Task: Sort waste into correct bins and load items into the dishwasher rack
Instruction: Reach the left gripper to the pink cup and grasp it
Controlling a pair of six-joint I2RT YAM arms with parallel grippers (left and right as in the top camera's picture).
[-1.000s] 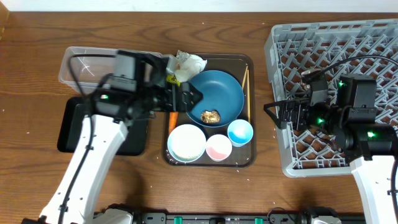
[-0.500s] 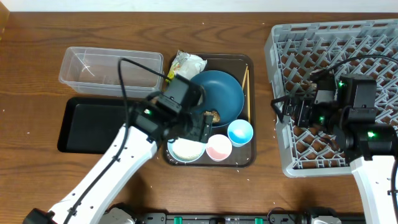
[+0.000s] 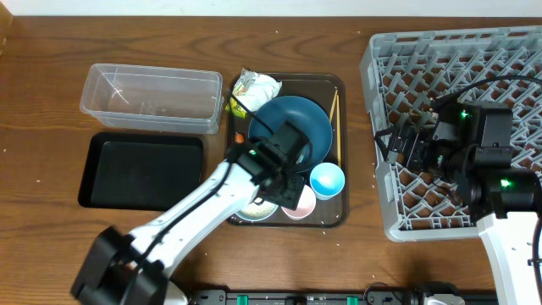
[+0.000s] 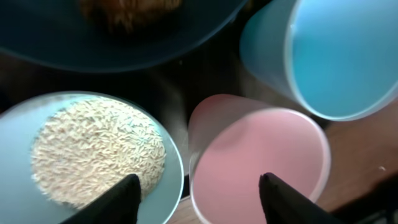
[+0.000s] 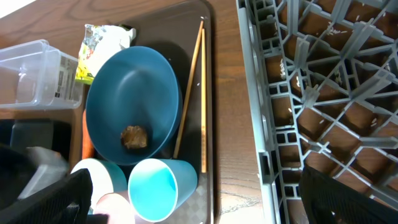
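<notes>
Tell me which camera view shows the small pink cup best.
The left wrist view: the pink cup fills the lower middle, with its rim and empty inside. In the overhead view, the left arm covers part of it; much of the pink still shows. The right wrist view catches just a blurred sliver at the bottom edge.

Brown wooden table (image 3: 51, 51), bearing clear tub (image 3: 148, 97), black tray (image 3: 140, 169), brown serving tray (image 3: 309, 85), light-grey rack (image 3: 423, 59)
</notes>
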